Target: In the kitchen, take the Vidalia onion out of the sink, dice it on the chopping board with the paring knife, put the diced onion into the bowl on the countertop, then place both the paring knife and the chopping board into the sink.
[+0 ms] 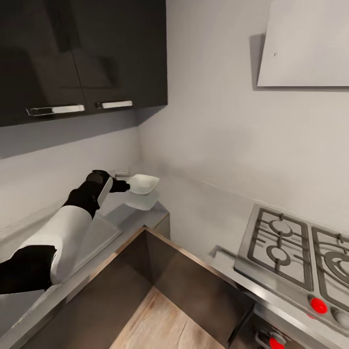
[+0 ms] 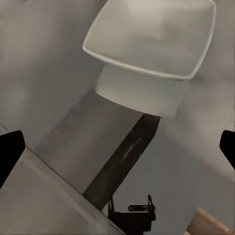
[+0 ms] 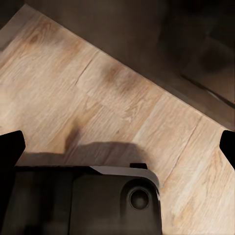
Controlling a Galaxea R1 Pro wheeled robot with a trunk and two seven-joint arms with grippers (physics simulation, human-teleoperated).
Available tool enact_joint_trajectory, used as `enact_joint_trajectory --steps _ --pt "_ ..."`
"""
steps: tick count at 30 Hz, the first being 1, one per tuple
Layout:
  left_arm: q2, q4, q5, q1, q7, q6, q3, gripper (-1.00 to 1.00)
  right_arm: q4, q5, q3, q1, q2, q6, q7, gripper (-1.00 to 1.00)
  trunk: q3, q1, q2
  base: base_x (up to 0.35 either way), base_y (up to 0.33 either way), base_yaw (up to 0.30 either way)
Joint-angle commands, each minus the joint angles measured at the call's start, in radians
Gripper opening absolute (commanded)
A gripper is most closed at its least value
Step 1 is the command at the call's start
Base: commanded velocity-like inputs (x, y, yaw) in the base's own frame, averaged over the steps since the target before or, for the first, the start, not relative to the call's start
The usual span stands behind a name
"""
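On the countertop [image 1: 198,213], one bowl [image 1: 143,183] stands near the left tool [image 1: 127,185].

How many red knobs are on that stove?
2 in the head view: one red knob on the stove's front edge, another lower down at the picture's edge. More may lie beyond the frame.

Corner walls [image 1: 203,145] and dark wall cabinets [image 1: 82,53] hem the bowl [image 1: 143,184].

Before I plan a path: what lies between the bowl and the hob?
Bare grey countertop in the head view; nothing stands between the bowl and the hob.
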Motion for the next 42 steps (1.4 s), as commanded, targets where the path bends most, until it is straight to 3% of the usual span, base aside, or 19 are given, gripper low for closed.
enact_joint_trajectory --steps 1,15,28,42 --pt "0.001 -0.001 0.0 -0.001 0.002 0.004 -0.003 1.0 -0.001 0.002 0.002 0.0 0.0 -0.001 -0.005 1.0 -0.002 0.001 -0.002 0.185 0.271 0.0" --pt "0.001 -0.002 0.0 -0.001 0.001 0.004 -0.004 1.0 -0.001 0.002 0.002 0.0 0.0 -0.001 -0.006 1.0 -0.002 0.001 -0.002 0.169 0.176 0.0" --pt "0.0 -0.003 0.0 -0.001 0.001 0.004 -0.004 1.0 -0.001 0.002 0.002 0.0 0.0 -0.001 -0.006 1.0 -0.002 0.001 -0.002 0.311 -0.077 0.0" --pt "0.0 -0.003 0.0 -0.001 0.002 0.004 -0.004 1.0 0.003 0.003 0.002 0.0 0.0 -0.001 -0.006 1.0 -0.002 0.001 -0.002 0.149 -0.018 0.0"
